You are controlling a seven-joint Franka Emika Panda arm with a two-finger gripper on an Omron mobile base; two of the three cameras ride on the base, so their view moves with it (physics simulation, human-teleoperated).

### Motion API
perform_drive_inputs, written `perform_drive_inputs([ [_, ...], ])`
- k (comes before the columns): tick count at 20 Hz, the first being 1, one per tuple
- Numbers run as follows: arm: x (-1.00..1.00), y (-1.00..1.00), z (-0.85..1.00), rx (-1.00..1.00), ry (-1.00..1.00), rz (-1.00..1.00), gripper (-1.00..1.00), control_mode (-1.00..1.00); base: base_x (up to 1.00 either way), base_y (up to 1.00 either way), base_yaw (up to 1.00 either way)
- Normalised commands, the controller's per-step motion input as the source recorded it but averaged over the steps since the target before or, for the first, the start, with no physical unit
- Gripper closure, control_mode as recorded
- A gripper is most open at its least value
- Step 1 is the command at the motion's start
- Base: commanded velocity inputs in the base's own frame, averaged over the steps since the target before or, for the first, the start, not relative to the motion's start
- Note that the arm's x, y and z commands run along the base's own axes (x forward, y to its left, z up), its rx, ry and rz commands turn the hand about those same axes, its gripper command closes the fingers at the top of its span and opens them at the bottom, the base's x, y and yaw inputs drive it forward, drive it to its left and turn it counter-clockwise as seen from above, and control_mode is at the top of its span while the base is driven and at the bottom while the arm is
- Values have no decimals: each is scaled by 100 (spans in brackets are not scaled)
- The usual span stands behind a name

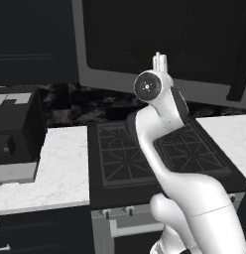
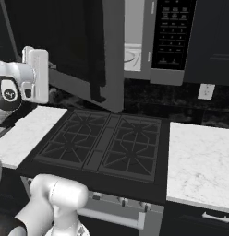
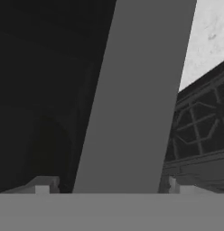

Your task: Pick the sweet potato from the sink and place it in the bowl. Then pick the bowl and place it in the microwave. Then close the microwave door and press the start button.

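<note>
From the left base view, the microwave door (image 1: pixel 159 44) hangs swung open above the stove (image 1: pixel 154 149), and the arm's wrist is raised just before the door's lower grey frame, the gripper (image 1: pixel 160 60) pointing up at it. From the right base view, the door (image 2: pixel 84 50) juts out from the microwave (image 2: pixel 158 41), its long edge running toward the hand at far left. In the hand view, the grey frame bar (image 3: pixel 136 94) runs lengthwise between the spread fingertips (image 3: pixel 41 185), close ahead; the jaws pinch nothing, so closing likely means pushing it.
</note>
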Motion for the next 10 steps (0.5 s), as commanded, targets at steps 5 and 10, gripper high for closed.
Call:
perform_drive_inputs([
  [5, 78, -2, 1, 17, 1, 37, -100, -100, 0, 0, 0],
  [10, 67, 0, 1, 15, 2, 33, -100, -100, 0, 0, 0],
])
